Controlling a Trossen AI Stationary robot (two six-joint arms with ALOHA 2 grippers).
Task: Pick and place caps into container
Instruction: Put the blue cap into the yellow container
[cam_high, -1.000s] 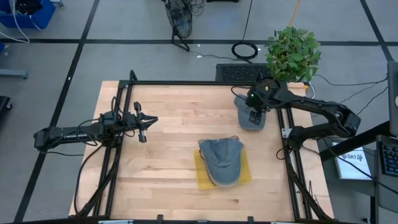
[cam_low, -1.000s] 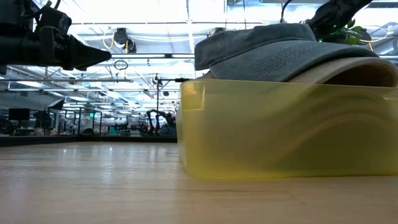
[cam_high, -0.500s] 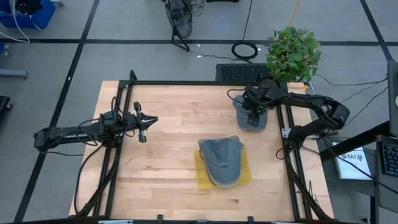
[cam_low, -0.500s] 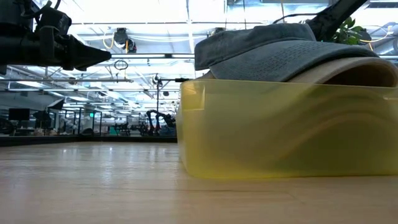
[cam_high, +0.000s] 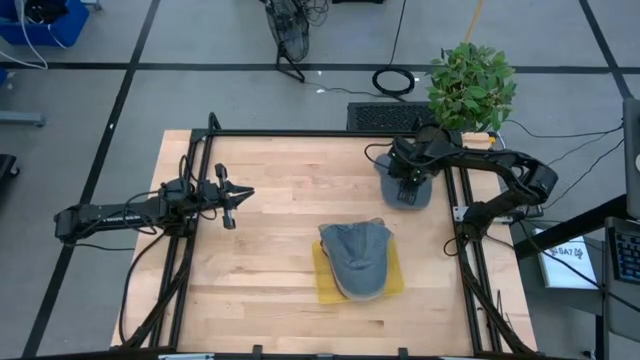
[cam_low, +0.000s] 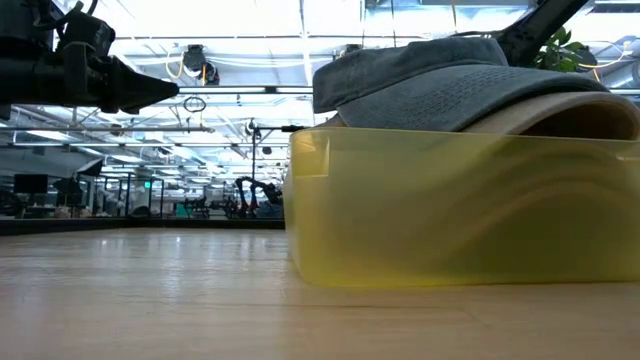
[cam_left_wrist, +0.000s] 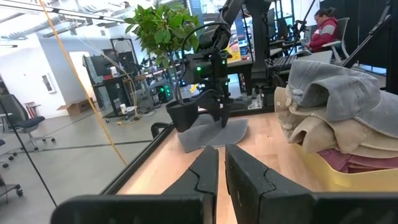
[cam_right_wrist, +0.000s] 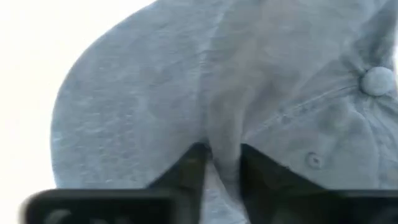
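- A fold of the flat grey-blue fabric cap (cam_high: 404, 190) is pinched by the right gripper (cam_right_wrist: 222, 163).
- The left gripper (cam_high: 243, 194) is held closed, well apart from the heaped shallow yellow plastic tray (cam_high: 323, 281).

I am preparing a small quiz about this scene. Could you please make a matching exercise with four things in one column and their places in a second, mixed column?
Things:
1. grey-blue fabric cap
2. yellow plastic tray
3. left gripper
4. green leafy plant

Places:
A. beyond the table's far right corner
B. centre of the table, stacked with caps
C. under the right gripper, far right
D. above the table's left part, holding nothing

Pairs: 1-C, 2-B, 3-D, 4-A
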